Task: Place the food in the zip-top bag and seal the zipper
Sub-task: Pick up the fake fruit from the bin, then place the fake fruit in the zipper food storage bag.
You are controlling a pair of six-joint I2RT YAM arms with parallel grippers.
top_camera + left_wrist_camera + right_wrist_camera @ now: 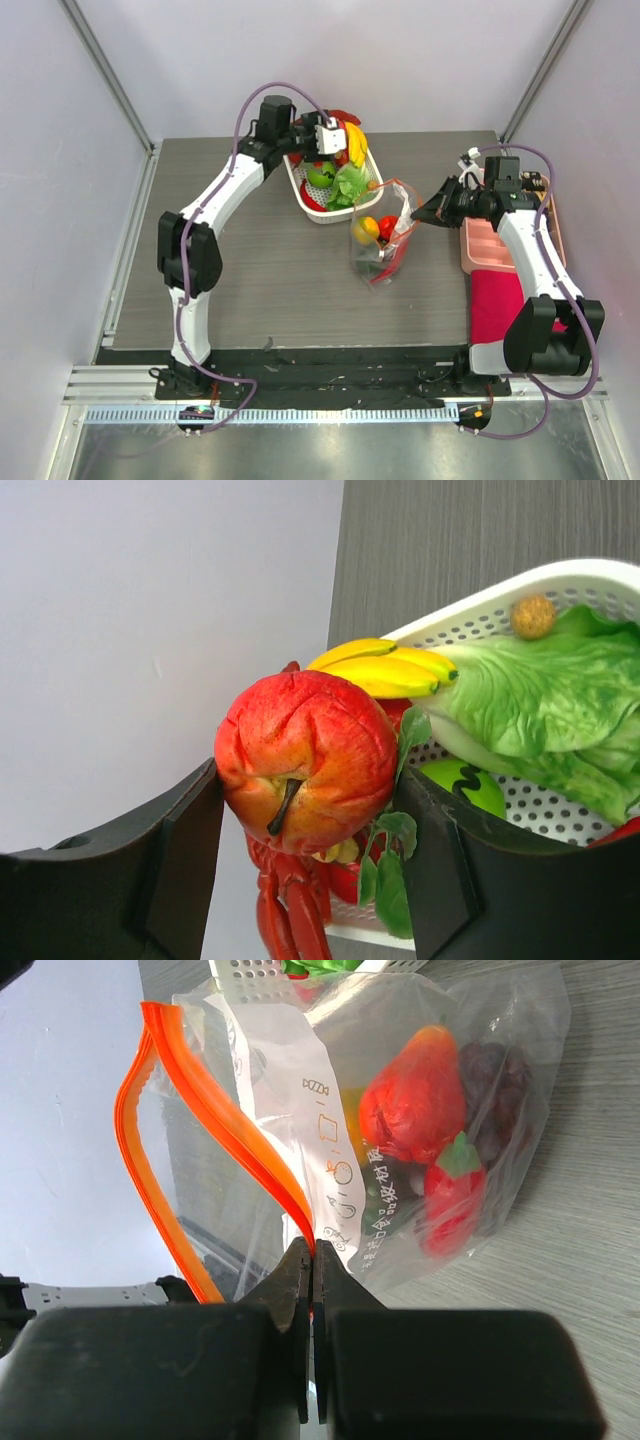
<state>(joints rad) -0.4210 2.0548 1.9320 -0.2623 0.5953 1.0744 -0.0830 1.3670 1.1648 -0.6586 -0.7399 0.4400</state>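
My left gripper (335,135) is over the white basket (300,185) at the back and is shut on a red-yellow toy apple (305,760). In the left wrist view the basket (480,615) holds a yellow banana (385,670), green lettuce (550,695), a green fruit (465,785) and a red lobster (285,910). My right gripper (418,213) is shut on the orange-red zipper (235,1130) at the mouth of the zip-top bag (380,240). The bag (400,1110) stands open, with a red strawberry (450,1195), a red-orange fruit (415,1095) and dark grapes (495,1085) inside.
A pink divided tray (490,245) and a magenta cloth (495,305) lie on the right under my right arm. Pale walls close in the table on three sides.
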